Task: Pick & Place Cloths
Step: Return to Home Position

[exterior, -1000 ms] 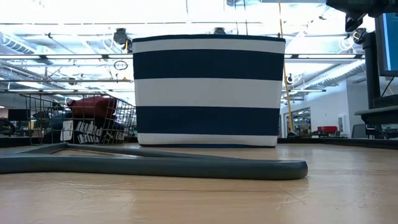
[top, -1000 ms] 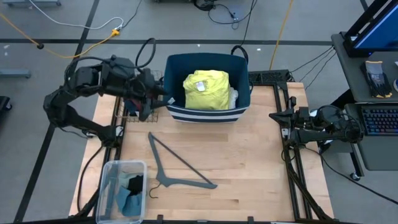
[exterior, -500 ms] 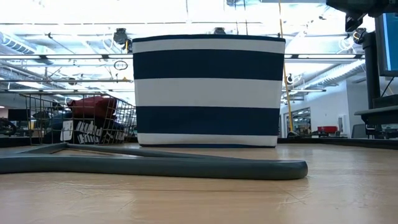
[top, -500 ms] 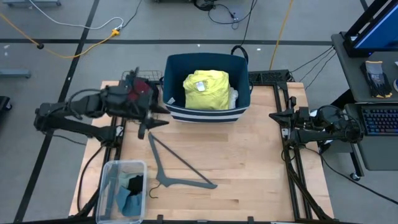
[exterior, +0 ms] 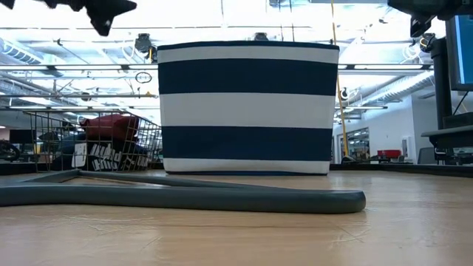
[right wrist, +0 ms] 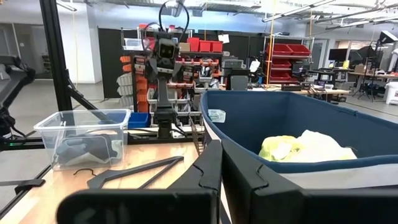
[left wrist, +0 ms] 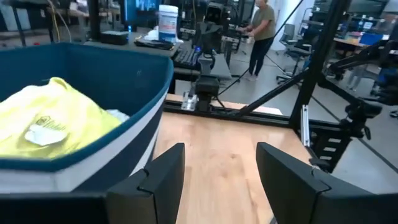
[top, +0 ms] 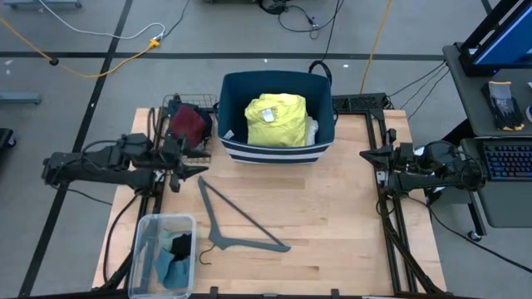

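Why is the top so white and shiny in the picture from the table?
In the low view, ceiling lights glare above the striped bin and wash that part white. In the high view the light is even, with no glare on the table.

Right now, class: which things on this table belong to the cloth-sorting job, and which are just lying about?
Job: yellow T-shirt and white shirt in the striped bin; maroon piece in the wire basket; dark cloths in the clear tub; left gripper, open, near that basket; right gripper at the right edge.
Lying about: grey hanger.
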